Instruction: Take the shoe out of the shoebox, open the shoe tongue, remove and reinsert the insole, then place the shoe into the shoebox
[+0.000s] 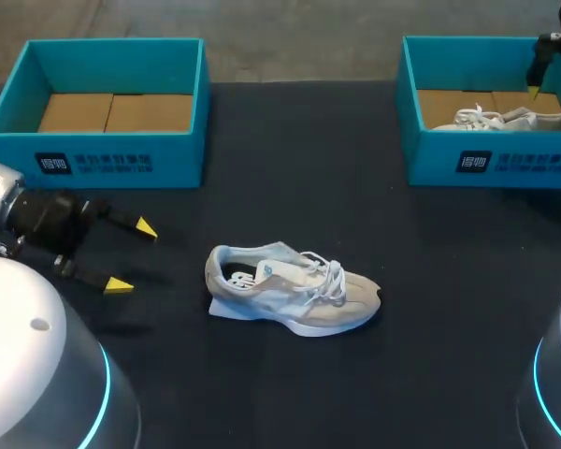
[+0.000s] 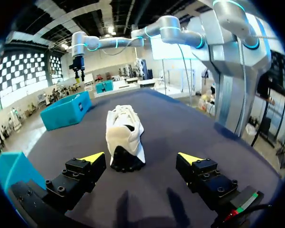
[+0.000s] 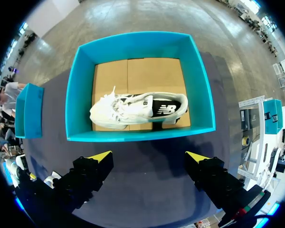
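We are holding our left pincer (image 1: 132, 256) released just behind the shoe (image 1: 290, 290); opening its tongue (image 1: 282, 268) is probably coming next.

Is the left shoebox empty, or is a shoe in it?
Empty. The left shoebox shows only its bare cardboard floor; a shoe sits outside it on the table.

The right shoebox (image 1: 430, 154) runs off the head view's edge, its wall half-hiding the boxed shoe (image 1: 505, 119).
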Tool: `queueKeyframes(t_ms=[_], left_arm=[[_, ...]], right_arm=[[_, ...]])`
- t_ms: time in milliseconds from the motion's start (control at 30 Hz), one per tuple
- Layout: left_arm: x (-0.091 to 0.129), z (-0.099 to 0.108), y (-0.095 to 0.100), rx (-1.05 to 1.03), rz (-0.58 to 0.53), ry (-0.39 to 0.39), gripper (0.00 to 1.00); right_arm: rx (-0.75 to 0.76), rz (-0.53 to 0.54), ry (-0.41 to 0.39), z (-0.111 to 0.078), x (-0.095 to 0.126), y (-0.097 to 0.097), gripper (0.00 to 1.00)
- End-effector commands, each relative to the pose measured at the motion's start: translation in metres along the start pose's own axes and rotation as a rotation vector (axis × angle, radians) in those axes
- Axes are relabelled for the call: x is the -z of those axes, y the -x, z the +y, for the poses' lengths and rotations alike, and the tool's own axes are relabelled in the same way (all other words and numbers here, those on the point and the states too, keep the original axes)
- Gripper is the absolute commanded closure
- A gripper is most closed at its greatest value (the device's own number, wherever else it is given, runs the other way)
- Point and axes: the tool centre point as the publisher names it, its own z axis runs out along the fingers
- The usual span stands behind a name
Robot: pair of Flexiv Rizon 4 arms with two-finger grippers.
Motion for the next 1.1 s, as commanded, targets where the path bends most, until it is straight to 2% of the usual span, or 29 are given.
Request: queueKeyframes(t_ms=[33, 233, 267, 467, 1100], left_arm=[[0.003, 0.021, 0.008, 0.036, 0.008, -0.102, 0.0], [0.012, 0.038, 0.005, 0.071, -0.05, -0.124, 0.0], [0.013, 0.043, 0.005, 0.076, -0.08, -0.094, 0.0], [0.012, 0.054, 0.004, 0.119, -0.118, -0.123, 0.0], [0.009, 0.063, 0.008, 0.171, -0.149, -0.123, 0.0]], right_arm=[[0.0, -0.001, 0.0, 0.0, 0.0, 0.0, 0.0], [0.0, -0.001, 0.0, 0.0, 0.0, 0.0, 0.0], [0.0, -0.001, 0.0, 0.0, 0.0, 0.0, 0.0], [0.0, -0.001, 0.0, 0.0, 0.0, 0.0, 0.0], [0.0, -0.001, 0.0, 0.0, 0.0, 0.0, 0.0]])
